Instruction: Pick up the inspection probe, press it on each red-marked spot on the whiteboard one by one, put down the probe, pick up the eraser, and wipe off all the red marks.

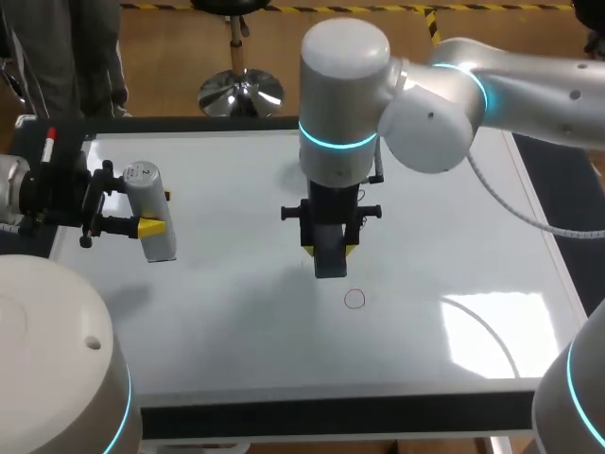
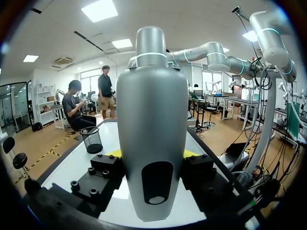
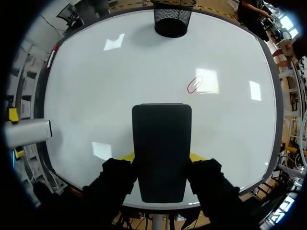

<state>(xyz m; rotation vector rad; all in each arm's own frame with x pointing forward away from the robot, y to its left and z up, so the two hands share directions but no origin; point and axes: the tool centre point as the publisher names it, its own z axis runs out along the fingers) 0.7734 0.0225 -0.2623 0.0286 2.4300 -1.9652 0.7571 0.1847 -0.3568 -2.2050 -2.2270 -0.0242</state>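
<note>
Only the number 2 could be read for certain from where I stood. The inspection probe [image 1: 149,200] carried a small round label [image 1: 139,173] on its end, with a clear dark 2 and other print too small to make out. On the whiteboard [image 1: 236,322] there was one hand-drawn red ring [image 1: 354,299], a plain loop and not a letter. The black eraser [image 3: 161,148] showed a blank face.
</note>
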